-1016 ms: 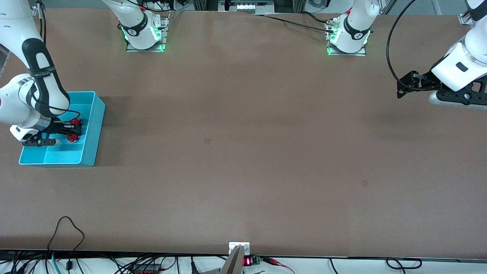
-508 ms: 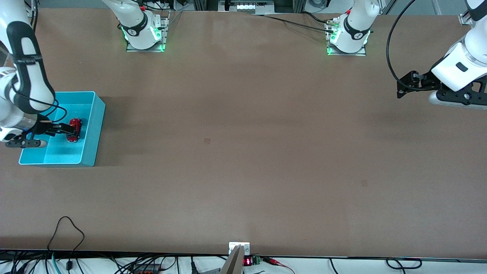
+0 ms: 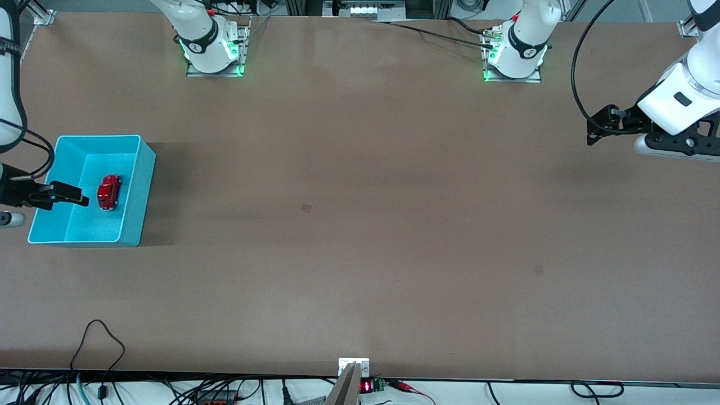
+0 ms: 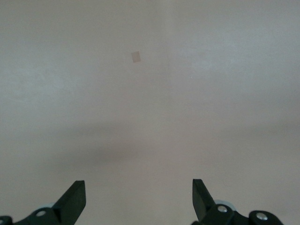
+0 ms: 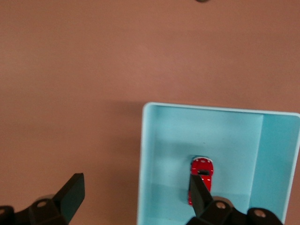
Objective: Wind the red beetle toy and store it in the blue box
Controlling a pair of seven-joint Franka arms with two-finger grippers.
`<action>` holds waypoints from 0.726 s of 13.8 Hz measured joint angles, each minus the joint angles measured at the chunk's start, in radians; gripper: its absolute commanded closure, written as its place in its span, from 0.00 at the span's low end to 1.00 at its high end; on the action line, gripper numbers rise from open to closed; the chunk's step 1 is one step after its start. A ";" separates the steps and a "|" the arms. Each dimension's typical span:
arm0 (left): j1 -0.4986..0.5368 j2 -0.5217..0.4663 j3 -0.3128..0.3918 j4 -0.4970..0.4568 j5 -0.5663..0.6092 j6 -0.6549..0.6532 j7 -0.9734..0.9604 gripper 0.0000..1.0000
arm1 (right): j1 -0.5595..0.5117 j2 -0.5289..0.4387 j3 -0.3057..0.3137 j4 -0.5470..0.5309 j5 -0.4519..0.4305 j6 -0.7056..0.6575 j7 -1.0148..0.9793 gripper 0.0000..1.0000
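The red beetle toy [image 3: 108,192] lies on the floor of the blue box [image 3: 147,169], which stands at the right arm's end of the table. My right gripper [image 3: 63,195] is open and empty in the air over the box's outer rim, apart from the toy. In the right wrist view the toy [image 5: 202,171] is in the box [image 5: 141,154], partly hidden by one finger [image 5: 198,192] of the right gripper [image 5: 136,194]. My left gripper [image 3: 601,127] waits open and empty over bare table at the left arm's end, and it shows in its wrist view [image 4: 138,197].
The brown table carries two small darker patches [image 3: 306,207] [image 3: 538,270]; one patch shows in the left wrist view [image 4: 136,56]. The arm bases [image 3: 214,50] [image 3: 514,56] stand along the table's edge farthest from the front camera. Cables lie along the edge nearest it.
My right gripper has let go of the red beetle toy and drawn back from it toward the table's end. The toy stays in the box. The left arm has not moved.
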 measured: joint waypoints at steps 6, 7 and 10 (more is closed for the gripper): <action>0.000 0.000 0.000 0.000 0.000 0.000 0.000 0.00 | 0.202 -0.082 0.005 0.142 -0.047 -0.159 0.270 0.00; 0.000 0.000 0.000 0.000 0.000 0.000 0.000 0.00 | 0.201 -0.108 0.007 0.143 -0.055 -0.178 0.281 0.00; 0.000 0.000 0.000 0.000 0.000 0.000 0.000 0.00 | 0.085 -0.152 0.078 0.141 -0.059 -0.223 0.277 0.00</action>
